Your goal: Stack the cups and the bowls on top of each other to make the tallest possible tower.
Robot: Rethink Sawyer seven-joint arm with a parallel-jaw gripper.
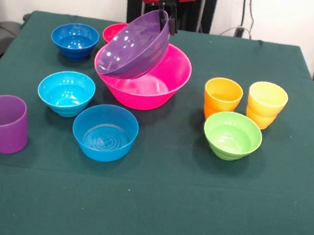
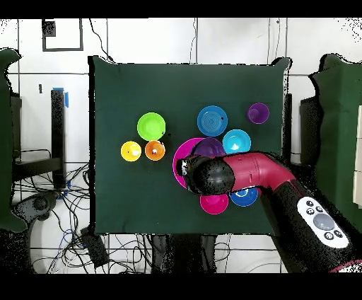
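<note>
Front camera faces the robot across the dark green cloth-covered table (image 1: 150,209); overhead camera looks straight down on it (image 2: 127,198) from higher up.

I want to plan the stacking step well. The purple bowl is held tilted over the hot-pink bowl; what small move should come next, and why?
Probably lower and level the purple bowl into the hot-pink bowl, then release. The gripper pinches its far rim, and it hangs tilted, its low edge at the pink bowl's rim, not yet seated.

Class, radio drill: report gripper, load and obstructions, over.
Gripper shut on large purple plastic bowl, tilted over big hot-pink plastic bowl. Nothing stacked yet. Small red-pink bowl close behind; path otherwise open.
</note>
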